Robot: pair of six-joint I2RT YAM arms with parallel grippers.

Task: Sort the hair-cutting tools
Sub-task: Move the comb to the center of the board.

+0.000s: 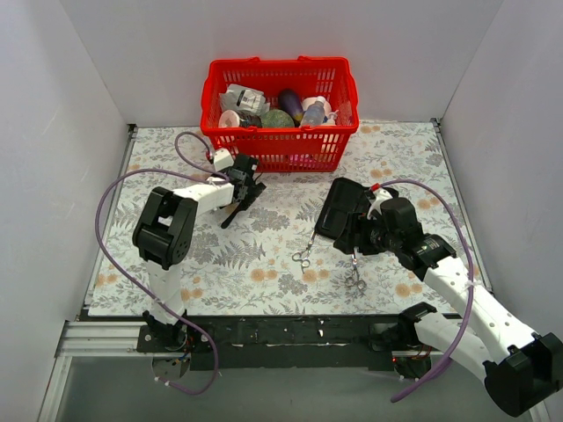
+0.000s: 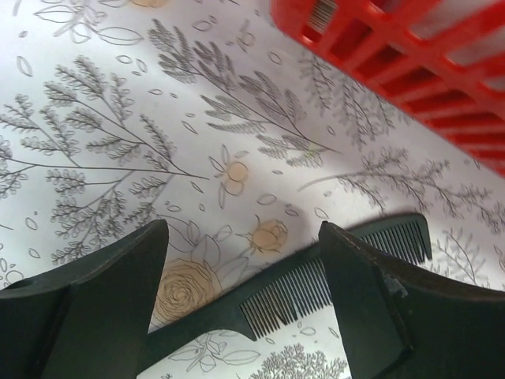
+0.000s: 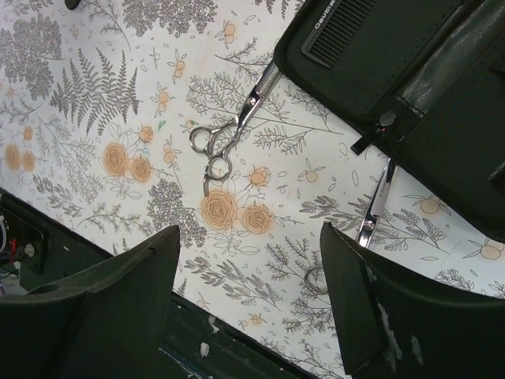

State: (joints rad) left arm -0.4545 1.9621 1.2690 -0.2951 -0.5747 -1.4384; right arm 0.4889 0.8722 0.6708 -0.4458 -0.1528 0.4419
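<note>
1. We see the left gripper (image 2: pixel 243 237) with its fingers spread apart and nothing between them. The black comb (image 2: pixel 316 284) lies flat on the floral mat (image 2: pixel 118 118) right under that gap, and one stretch of it passes behind the right-hand finger.
2. The comb's long axis runs on a diagonal, low at the left and high at the right in the wrist view. From above it sits just in front of the near left corner of the red basket (image 1: pixel 277 105), close to it but apart.
3. The right gripper (image 3: pixel 250 237) is also spread and empty, hanging over the mat. The first scissors (image 3: pixel 225 138) lie beyond the gap and a little left. The second scissors (image 3: pixel 371 217) lie to the right, partly hidden by the right-hand finger.
4. Both pairs point their blades toward the black folding case (image 3: pixel 426 87) and their rings toward the near table edge. The first pair's tip reaches the case's border (we cannot tell whether it touches).
5. The case lies unfolded beyond the right gripper, with a tucked comb (image 3: pixel 339 28) in it. The basket, holding bottles and packets, stands by the far wall.
</note>
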